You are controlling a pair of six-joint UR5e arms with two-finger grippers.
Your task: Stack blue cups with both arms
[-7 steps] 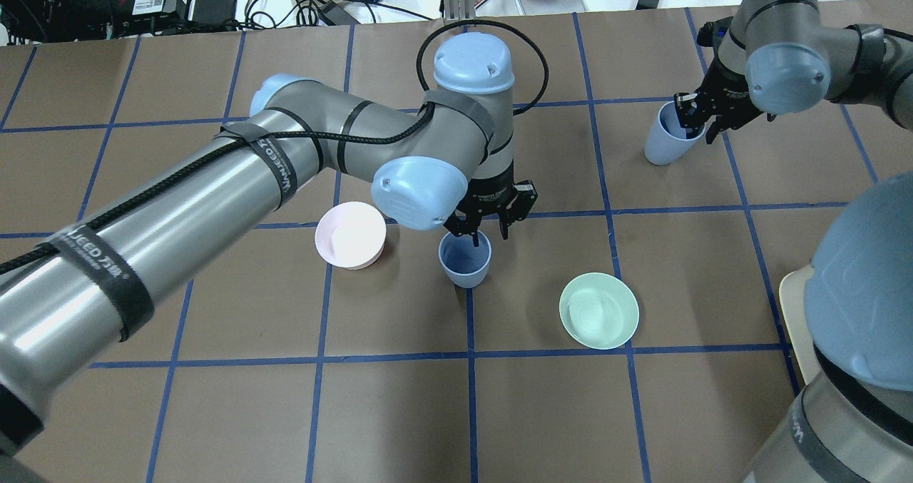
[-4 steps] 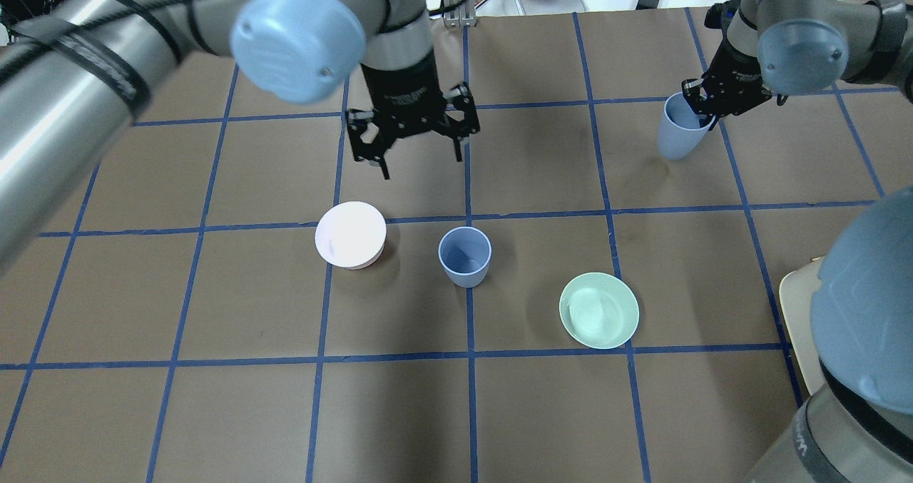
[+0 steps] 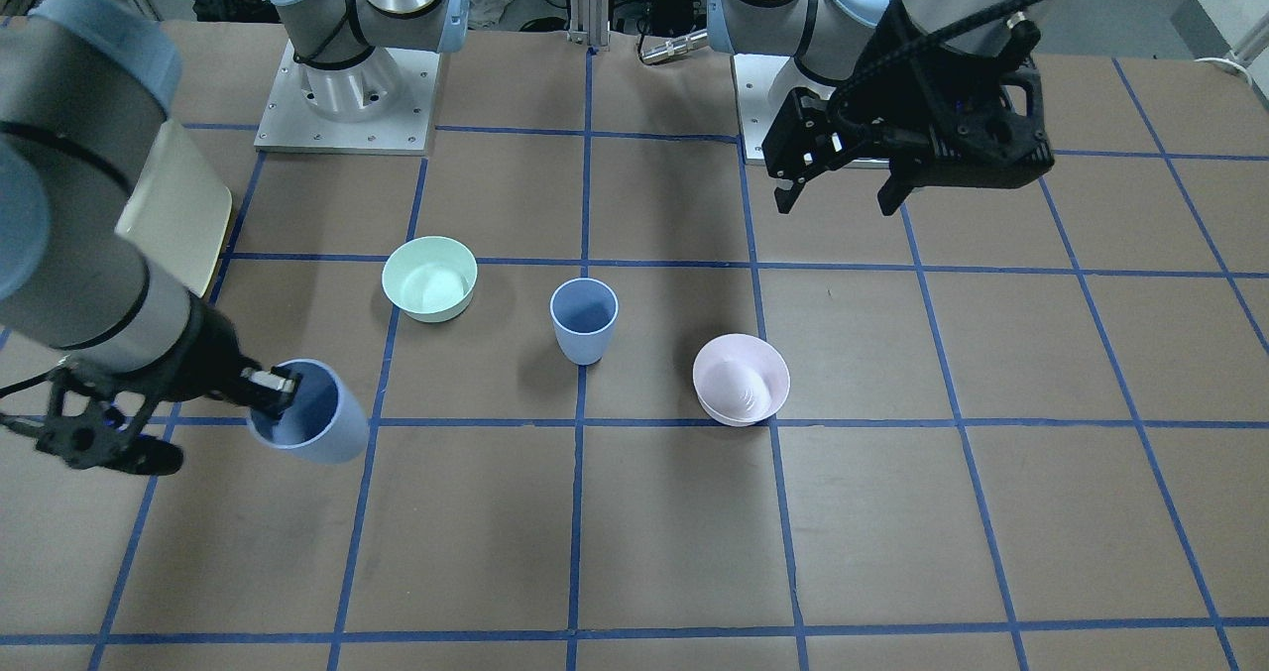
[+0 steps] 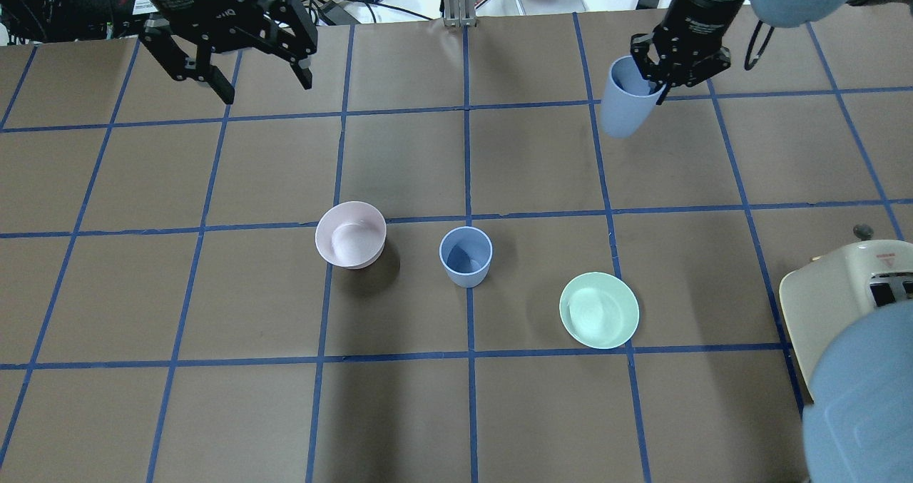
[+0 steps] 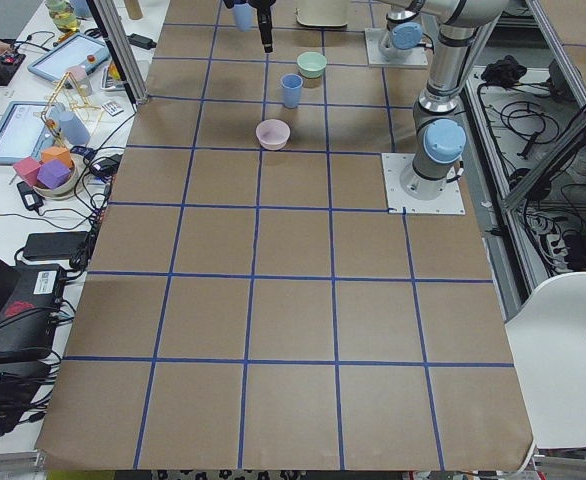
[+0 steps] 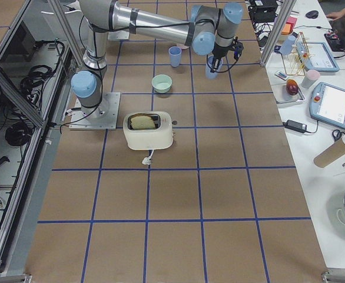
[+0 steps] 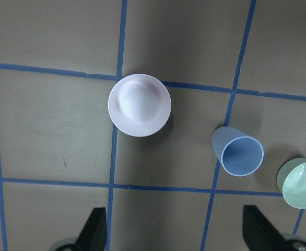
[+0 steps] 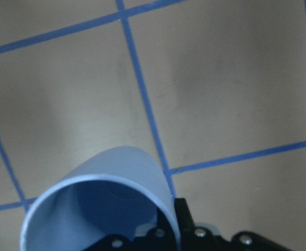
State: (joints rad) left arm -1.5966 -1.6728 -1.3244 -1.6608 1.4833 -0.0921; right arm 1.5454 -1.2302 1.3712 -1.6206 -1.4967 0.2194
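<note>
While 1 pale blue tapered plastic cup (image 4: 466,257) stands upright mid-table (image 4: 642,412) as receiving base, right gripper (image 4: 655,83), clenched on the rim, holds the 2nd matching cup (image 4: 622,112) tilted above the far right corner, ready for stacking; left gripper (image 4: 265,87) released, empty, near the far edge, apparently out of the way.

Both silvery-grey tubular metal arms, the left arm (image 5: 441,75) and the right arm (image 3: 79,284), have round light-blue joint caps (image 4: 856,397), square silver screwed base plates (image 3: 288,134) and black cables (image 3: 922,42), and the black angular left gripper (image 4: 267,87) bears white lettering.
</note>
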